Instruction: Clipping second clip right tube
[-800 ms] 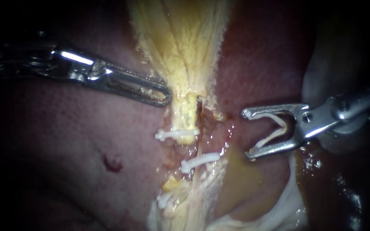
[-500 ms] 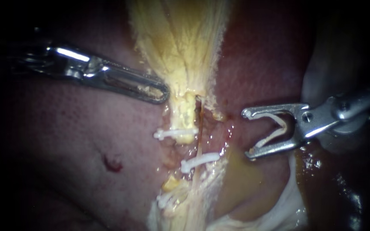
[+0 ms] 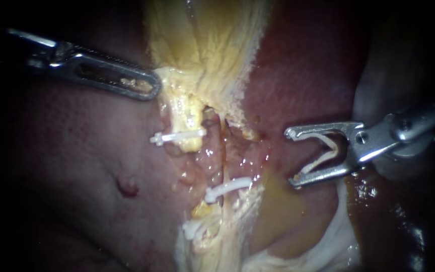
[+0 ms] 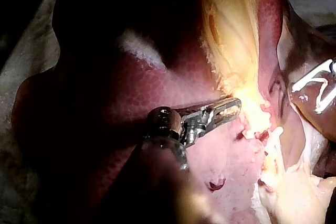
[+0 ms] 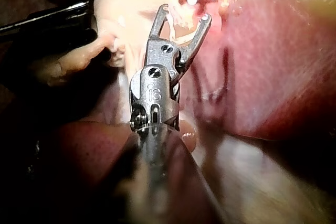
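Observation:
A pale yellow gallbladder (image 3: 207,45) narrows down onto the liver (image 3: 66,151). My left instrument (image 3: 149,88) is shut on its yellow lower edge, holding it out to the left; the left wrist view shows its jaws (image 4: 233,109) at that same tissue. One white clip (image 3: 177,136) crosses the yellow stump. A second white clip (image 3: 227,187) sits on the thin right tube (image 3: 222,156). My right instrument (image 3: 290,157) stands well right of that tube, jaws spread wide with an open white clip (image 3: 323,153) seated between them. In the right wrist view its jaws (image 5: 185,15) point at the clipped tissue.
A third white clip (image 3: 192,230) lies lower among white fatty strands. A small red nick (image 3: 127,187) marks the liver left of the tubes. Wet yellowish tissue (image 3: 283,211) lies under the right instrument, with white membrane (image 3: 338,236) below it.
My left instrument has moved left and up, dragging the yellow tissue and the upper clip with it; the thin tube now stands more exposed. The right instrument has held still.

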Motion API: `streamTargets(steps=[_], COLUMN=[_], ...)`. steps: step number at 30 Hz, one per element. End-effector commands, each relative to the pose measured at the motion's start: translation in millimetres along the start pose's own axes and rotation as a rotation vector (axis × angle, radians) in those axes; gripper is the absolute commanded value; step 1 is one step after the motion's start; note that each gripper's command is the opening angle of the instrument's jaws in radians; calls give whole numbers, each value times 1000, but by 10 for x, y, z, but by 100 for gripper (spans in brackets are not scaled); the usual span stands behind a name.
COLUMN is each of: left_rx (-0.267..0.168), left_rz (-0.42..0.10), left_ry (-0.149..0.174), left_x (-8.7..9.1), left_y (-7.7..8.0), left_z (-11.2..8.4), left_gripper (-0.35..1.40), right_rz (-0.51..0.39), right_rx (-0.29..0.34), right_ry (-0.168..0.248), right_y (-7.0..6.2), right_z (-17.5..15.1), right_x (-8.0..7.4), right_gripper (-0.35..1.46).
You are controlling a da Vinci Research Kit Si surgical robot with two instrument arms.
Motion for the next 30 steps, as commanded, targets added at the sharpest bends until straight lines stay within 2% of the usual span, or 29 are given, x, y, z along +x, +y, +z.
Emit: streamTargets(steps=[1, 5, 14, 17, 22, 30], left_rx=[-2, -3, -5, -8, -8, -8], left_rz=[1, 2, 3, 3, 3, 3], left_ry=[0, -1, -2, -3, -4, -4], left_x=[1, 2, 5, 5, 5, 5], left_y=[1, 1, 1, 1, 1, 1], left_z=[3, 4, 7, 7, 7, 7], left_gripper=[-35, -35, -35, -35, -35, -35], right_rz=[-1, 13, 149, 197, 295, 361], right_rx=[0, 17, 72, 88, 98, 97], right_ry=[6, 29, 46, 48, 60, 70], right_y=[0, -2, -1, 0, 10, 25], right_z=[3, 17, 65, 78, 96, 114], right_x=[0, 0, -9, -17, -32, -58], right_gripper=[50, 50, 49, 48, 49, 49])
